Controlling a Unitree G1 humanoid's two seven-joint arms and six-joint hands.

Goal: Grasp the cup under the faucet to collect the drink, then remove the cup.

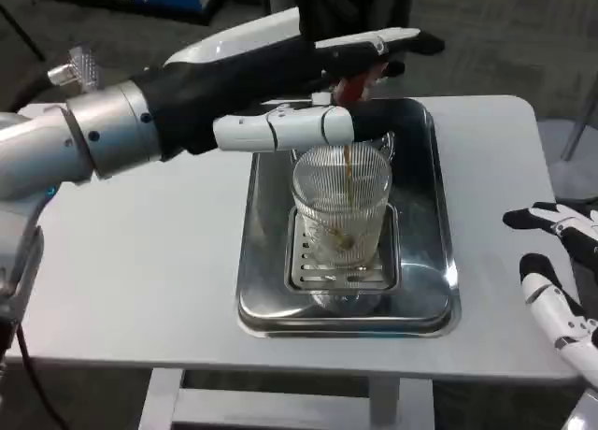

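Ribbed clear cup point(341, 206) on slotted steel tray point(425, 290); left hand point(308, 84) indeterminate, right hand point(561, 262) fingers released.

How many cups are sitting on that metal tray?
1. A single ribbed clear cup stands on the grate in the middle of the metal tray, with brown drink streaming into it. The left hand reaches over it from the left; nothing else seems hidden.
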